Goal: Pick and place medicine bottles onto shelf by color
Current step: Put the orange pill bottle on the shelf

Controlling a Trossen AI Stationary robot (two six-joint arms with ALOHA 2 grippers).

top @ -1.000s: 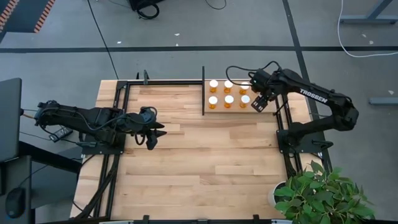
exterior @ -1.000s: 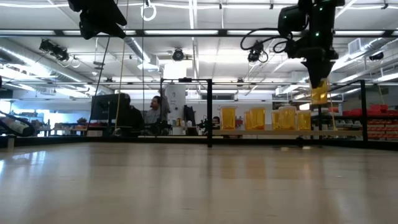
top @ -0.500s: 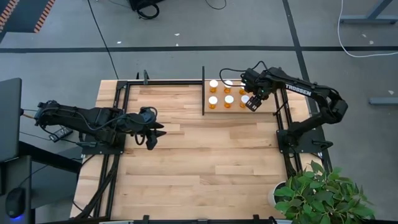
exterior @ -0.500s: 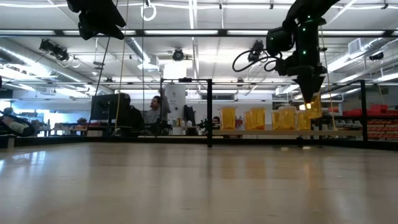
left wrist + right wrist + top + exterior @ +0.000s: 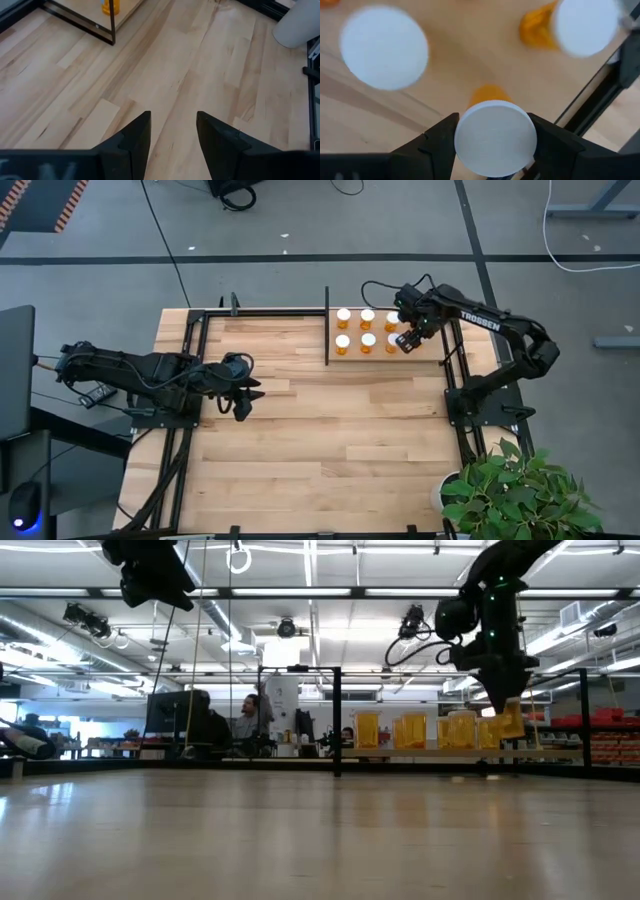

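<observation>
Hanging over the right end of the shelf (image 5: 352, 356) with a medicine bottle (image 5: 495, 137) clamped by its cap, the right gripper (image 5: 408, 341) looks liable to knock the standing bottles (image 5: 367, 327) just beside it; the left gripper (image 5: 243, 392) idles agape.

Bright, even light from ceiling strip lamps (image 5: 300, 592) leaves soft shadows on the table (image 5: 320, 430), while the white caps (image 5: 384, 47) near the right wrist camera blur.
</observation>
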